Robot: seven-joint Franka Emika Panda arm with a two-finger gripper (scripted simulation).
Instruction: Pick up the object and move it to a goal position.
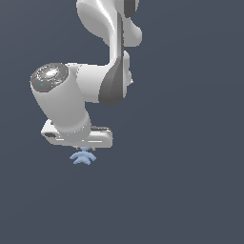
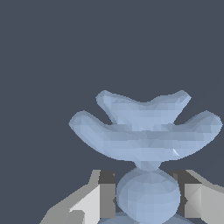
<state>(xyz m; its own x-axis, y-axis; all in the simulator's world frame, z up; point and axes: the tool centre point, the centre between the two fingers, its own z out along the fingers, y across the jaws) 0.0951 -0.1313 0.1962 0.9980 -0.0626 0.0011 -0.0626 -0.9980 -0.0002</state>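
A: Where's the tiny pale-blue object of stacked winglike lobes [image 1: 83, 157]?

B: Directly beneath the white end effector [image 1: 84, 150]. In the wrist view its rounded bulb [image 2: 148, 196] sits between the two fingers [image 2: 101, 199], which look pressed against either side, so I judge the end effector pinches the object.

A: How should the carry go?

B: The grip seems to be on a curved bulb only, so it could slip or twist. I'd hold the squeeze steady, move smoothly, and avoid tilting the wrist until the goal is reached. No goal marker shows.

A: Counts?

B: One object, one arm, one end effector with two fingers.
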